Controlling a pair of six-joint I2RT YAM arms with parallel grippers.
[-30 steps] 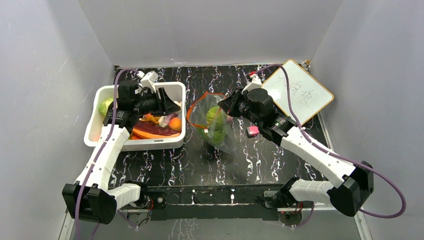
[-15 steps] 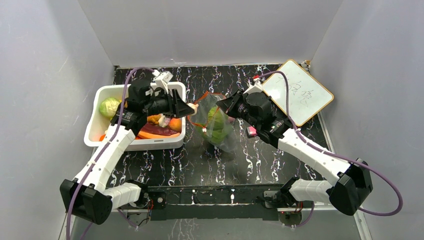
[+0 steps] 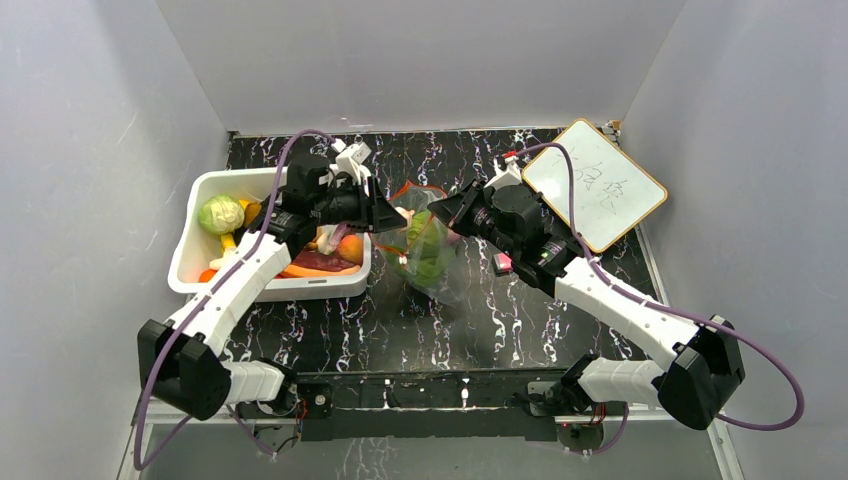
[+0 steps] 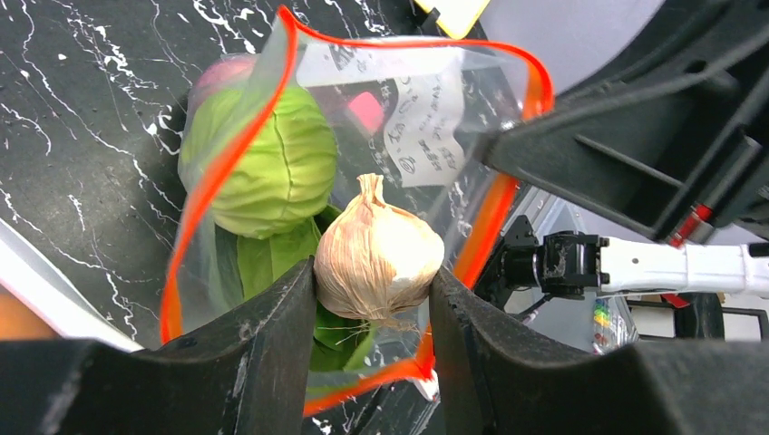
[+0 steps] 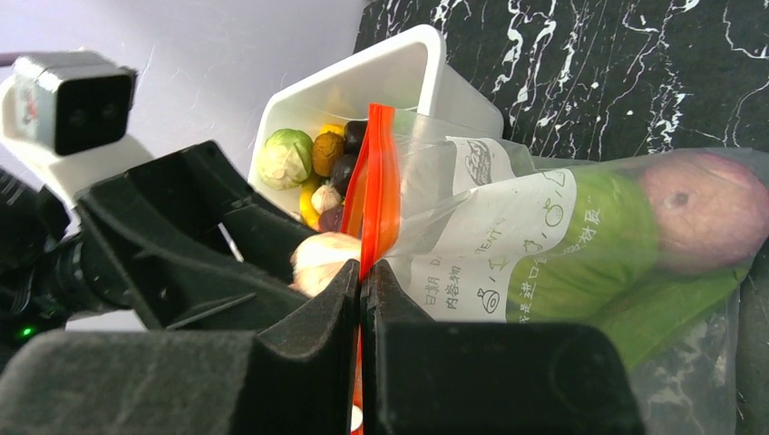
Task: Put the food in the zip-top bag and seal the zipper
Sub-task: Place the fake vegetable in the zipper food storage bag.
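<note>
The clear zip-top bag (image 3: 428, 250) lies between the arms with its mouth held open; its red-orange zipper (image 4: 204, 190) rings the opening. Inside lie a green cabbage (image 4: 267, 163), green leaves (image 4: 263, 263) and a pinkish fruit (image 5: 707, 213). My left gripper (image 4: 374, 281) is shut on a pale garlic bulb (image 4: 376, 254) just at the bag's mouth (image 3: 395, 215). My right gripper (image 5: 363, 281) is shut on the zipper strip (image 5: 376, 190), pinching one edge of the mouth up. More food (image 3: 222, 213) stays in the white bin.
The white bin (image 3: 190, 250) stands at the left with a green cabbage, an orange fruit (image 3: 350, 247) and other toys. A small pink block (image 3: 505, 263) lies right of the bag. A whiteboard (image 3: 595, 185) leans at the back right. Grey walls enclose the table.
My left arm has moved level to the right, carrying the garlic bulb to the bag's mouth. The right gripper kept its hold on the zipper, shifting slightly left.
</note>
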